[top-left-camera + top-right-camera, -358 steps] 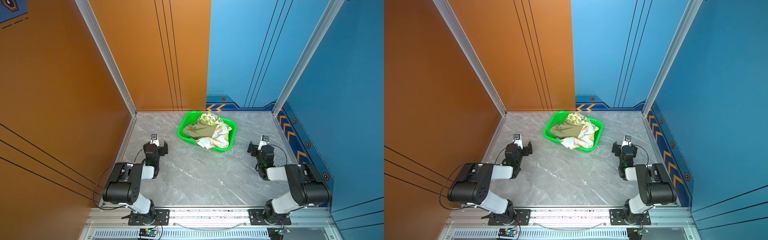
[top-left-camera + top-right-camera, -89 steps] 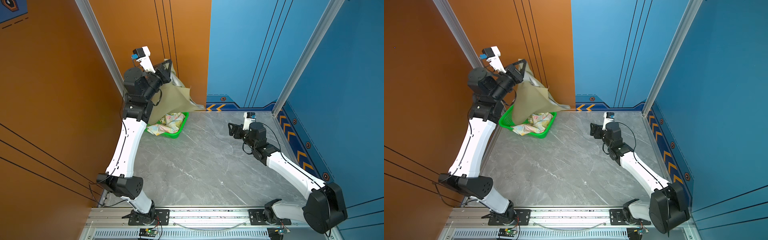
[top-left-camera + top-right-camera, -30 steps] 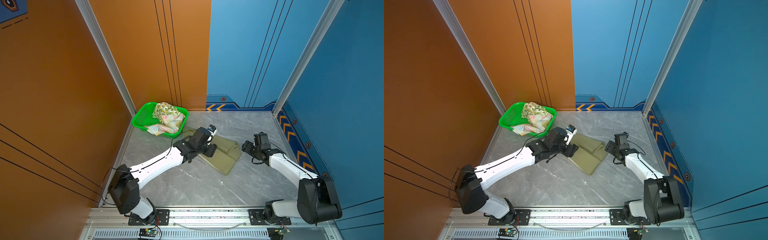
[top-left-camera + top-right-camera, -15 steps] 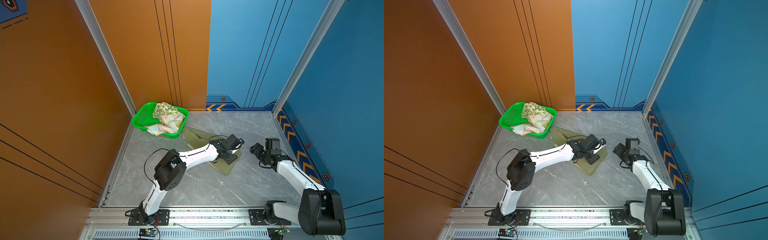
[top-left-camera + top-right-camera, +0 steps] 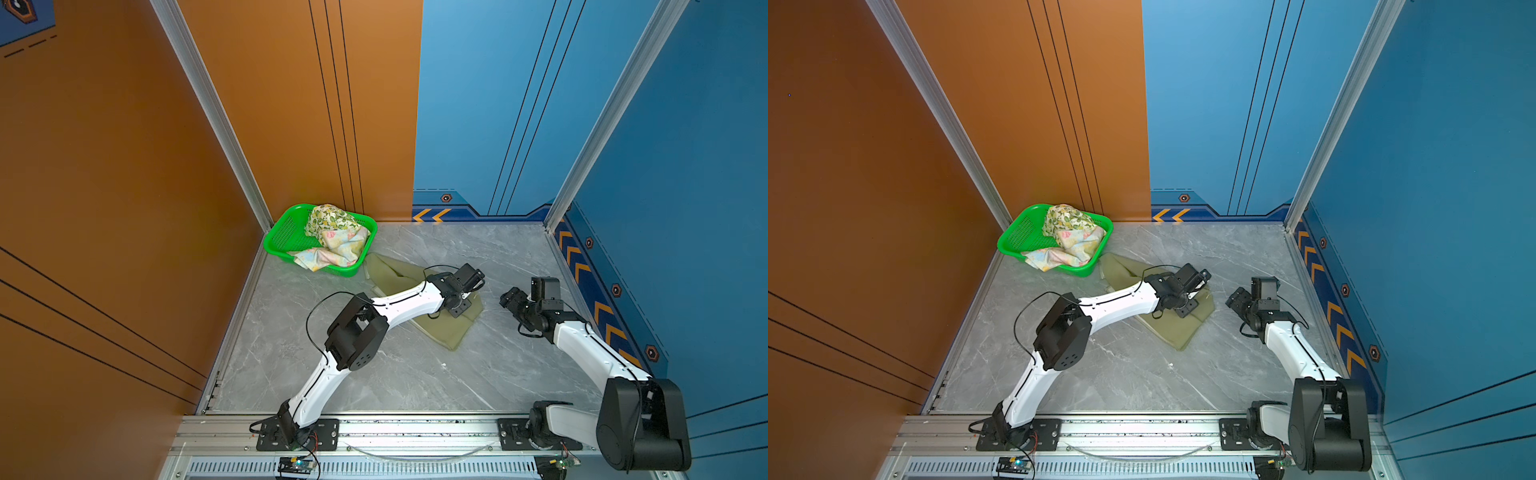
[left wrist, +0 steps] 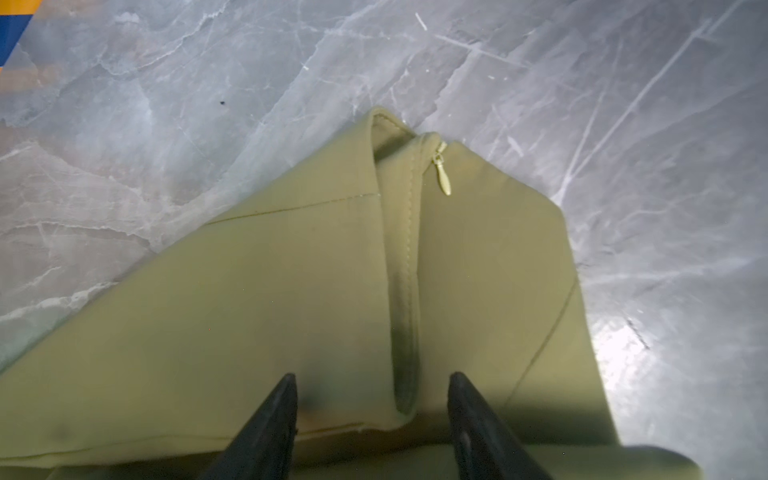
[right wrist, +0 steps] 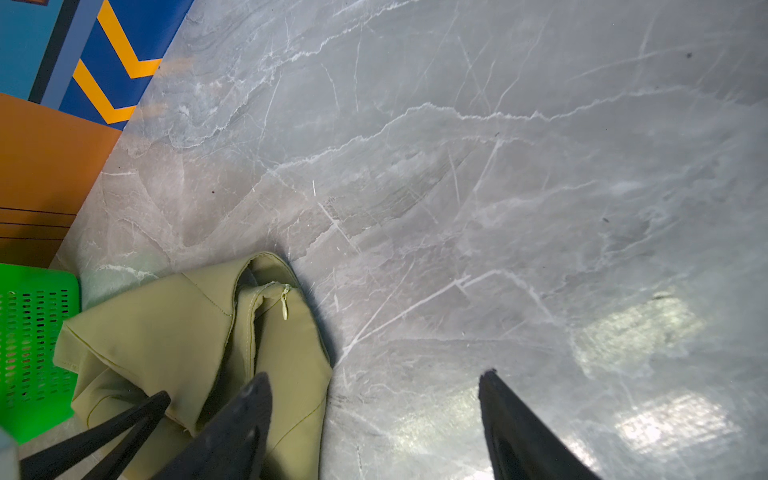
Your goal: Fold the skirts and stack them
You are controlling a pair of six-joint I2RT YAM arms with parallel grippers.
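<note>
The olive-green skirt (image 5: 451,332) lies loosely folded on the grey marble counter (image 5: 415,374). In both top views its long axis runs on a slant from just beside the green basket (image 5: 282,237) at the far left down toward the near right. One end nearly touches the basket's near wall. In the left wrist view a folded flap and a seam run away from the camera to a corner of the skirt, where a small zip pull (image 6: 442,176) lies.

The left gripper (image 6: 372,378) is low over that cloth. Its jaws stand partly apart with one tip on each side of the seam fold and nothing is pinched between them. Whether the tips touch the fabric I cannot tell.

The right gripper (image 7: 372,378) is just beside the skirt's right edge. Its jaws are spread wide and hold nothing; one finger overlaps the cloth and the other is over bare counter.

The pastel flowered skirt (image 5: 340,249) and the lemon-print skirt (image 5: 328,218) are bunched in the basket in the far left corner.
</note>
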